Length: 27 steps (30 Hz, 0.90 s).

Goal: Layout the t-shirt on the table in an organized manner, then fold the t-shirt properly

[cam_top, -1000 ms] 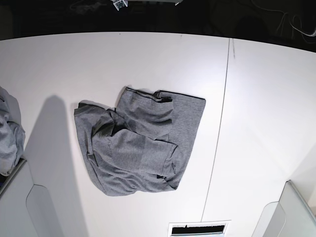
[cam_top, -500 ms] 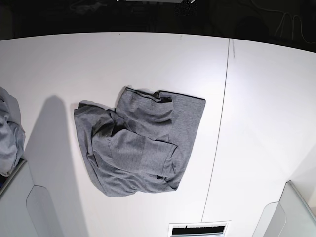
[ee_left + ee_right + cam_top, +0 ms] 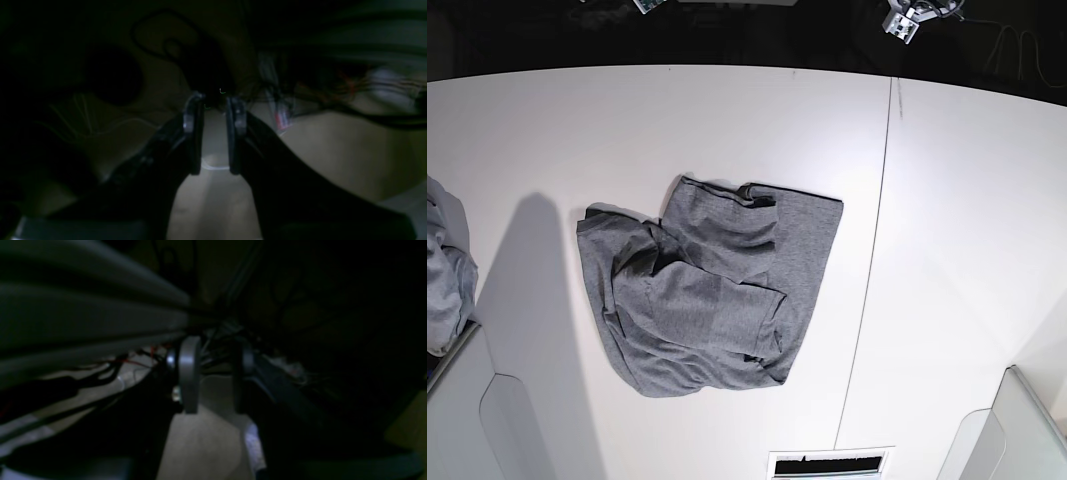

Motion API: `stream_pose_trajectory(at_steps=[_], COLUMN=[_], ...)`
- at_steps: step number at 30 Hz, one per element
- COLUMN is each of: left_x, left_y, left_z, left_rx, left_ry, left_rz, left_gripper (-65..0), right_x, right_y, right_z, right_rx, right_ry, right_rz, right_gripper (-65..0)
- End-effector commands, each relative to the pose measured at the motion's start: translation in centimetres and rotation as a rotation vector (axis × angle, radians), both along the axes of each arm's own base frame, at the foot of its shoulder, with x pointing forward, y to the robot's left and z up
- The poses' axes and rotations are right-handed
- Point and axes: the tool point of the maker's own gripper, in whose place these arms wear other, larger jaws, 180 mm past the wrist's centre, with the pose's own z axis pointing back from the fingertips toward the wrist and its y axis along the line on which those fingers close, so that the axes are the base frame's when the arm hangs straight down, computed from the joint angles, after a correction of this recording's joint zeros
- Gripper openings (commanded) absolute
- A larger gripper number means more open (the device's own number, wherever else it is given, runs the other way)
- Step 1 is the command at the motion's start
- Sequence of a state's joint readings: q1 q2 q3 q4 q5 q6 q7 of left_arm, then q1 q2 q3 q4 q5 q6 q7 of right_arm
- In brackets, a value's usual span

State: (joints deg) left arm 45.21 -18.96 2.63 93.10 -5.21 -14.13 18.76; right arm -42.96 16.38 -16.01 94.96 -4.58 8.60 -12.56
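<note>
Left wrist view: the left gripper (image 3: pixel 215 133) hangs in dim light, its dark jaws a narrow gap apart with nothing between them.

Right wrist view: the right gripper (image 3: pixel 215 375) shows the same, jaws parted and empty (cables blur behind).

Base view: the crumpled heather-grey knit t-shirt (image 3: pixel 707 295) lies bunched on the wide white table (image 3: pixel 947 250), just left of the table's thin dark seam line (image 3: pixel 867 270). A paler grey cloth bundle (image 3: pixel 445 270) sits well left of the shirt.

One t-shirt (image 3: pixel 702 295), one table (image 3: pixel 957 230), two bins (image 3: pixel 1012 435), one cloth bundle (image 3: pixel 445 275).
</note>
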Motion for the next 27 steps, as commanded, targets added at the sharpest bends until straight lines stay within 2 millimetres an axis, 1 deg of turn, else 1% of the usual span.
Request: stream_pose_trajectory(at_steps=[1,4,6,8,10,11,13,16,17,21,22,24,26,27], left_x=[0.7,3.1,4.7,6.4,8.0,8.7,10.0,12.1,12.8,15.5,16.4,18.2,19.9,20.6], left_y=[0.2,0.5,0.2,-0.1,-0.6,-0.7,-0.7,-0.6,-0.6,-0.1,0.0,0.2,0.2,0.0], left_z=[1.6,5.7,8.2,10.3,12.1,12.8,13.6,14.6,15.0,16.3,16.6,17.1,17.3,17.1], left_rx=[0.000,0.009,-0.001,-0.012,-0.026,-0.026,-0.023,-0.046,-0.051,-0.061,-0.067,-0.084,-0.094,-0.097], left_ry=[-0.040,-0.146,-0.217,-0.281,-0.340,-0.364,-0.401,-0.452,-0.469,-0.531,-0.549,-0.583,-0.609,-0.615], left_rz=[-0.021,-0.071,-0.092,-0.114,-0.141,-0.156,-0.175,-0.175,-0.178,-0.182,-0.176,-0.159,-0.151,-0.155], left_gripper=[-49.6,-49.6,-49.6,-49.6,-49.4,-48.2,-43.0,-34.1,-32.9,-32.9,-32.9,-32.9,-32.9,-32.9], right_x=[0.8,3.1,4.8,6.7,8.6,9.7,12.0,15.6,16.8,20.9,21.8,23.4,24.7,25.2], right_y=[0.2,0.5,0.9,1.3,1.6,1.6,1.0,-0.8,-1.5,-4.7,-5.4,-6.6,-7.5,-7.8], right_z=[1.4,4.1,5.9,7.6,8.8,9.2,9.7,10.6,11.1,12.7,13.0,13.6,13.5,13.2], right_rx=[0.025,0.032,0.052,0.072,0.083,0.079,0.058,0.011,-0.002,-0.048,-0.049,-0.038,-0.030,-0.027], right_ry=[-0.031,-0.098,-0.159,-0.223,-0.284,-0.313,-0.368,-0.448,-0.477,-0.553,-0.564,-0.588,-0.596,-0.592], right_rz=[0.000,0.021,0.022,0.018,0.019,0.019,-0.002,-0.060,-0.078,-0.198,-0.232,-0.297,-0.354,-0.375], right_gripper=[-48.3,-48.3,-48.3,-48.3,-48.3,-48.3,-48.2,-48.2,-48.2,-48.0,-45.9,-39.2,-33.0,-31.7])
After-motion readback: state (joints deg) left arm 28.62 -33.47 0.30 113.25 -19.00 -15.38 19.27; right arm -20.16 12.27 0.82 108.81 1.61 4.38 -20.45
